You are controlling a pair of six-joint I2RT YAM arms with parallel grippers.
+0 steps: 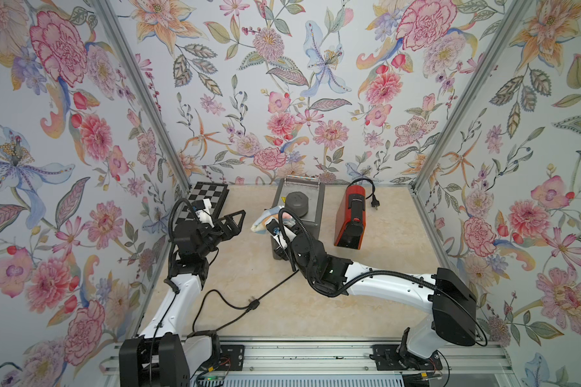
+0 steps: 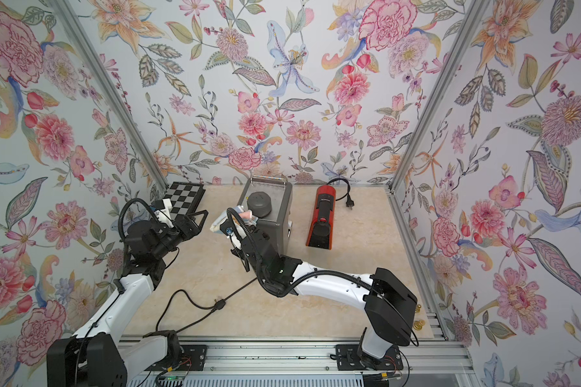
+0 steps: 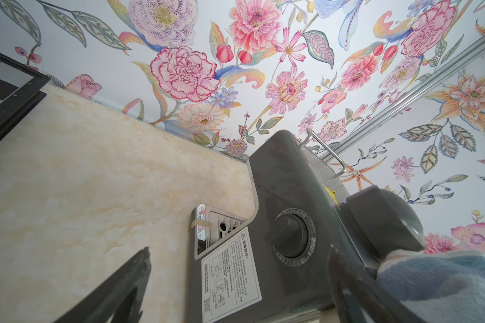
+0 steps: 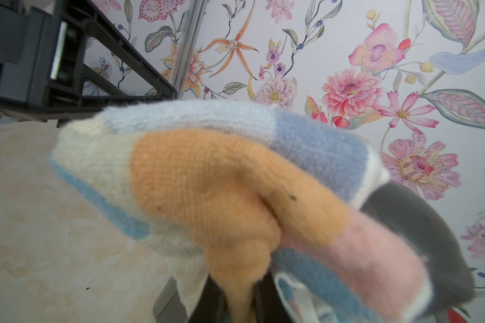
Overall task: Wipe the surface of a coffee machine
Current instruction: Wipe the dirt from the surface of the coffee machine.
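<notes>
While the right gripper (image 1: pixel 276 223) grips the cloth (image 1: pixel 259 223) tight, the grey coffee machine (image 1: pixel 313 211) lies just beyond it, long axis toward the back wall; right arm nearer.

Left arm (image 1: pixel 178 298), lower left of frame, and right arm (image 1: pixel 389 284), lower right: white link shells, black joint housings. Black corrugated conduit (image 1: pixel 393 273) loops over each wrist. Left end effector (image 1: pixel 239 219): black open-frame triangular fingers.

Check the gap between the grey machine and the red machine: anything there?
Nothing. Both top views show only bare tabletop between the grey machine and the red machine; they stand apart.
</notes>
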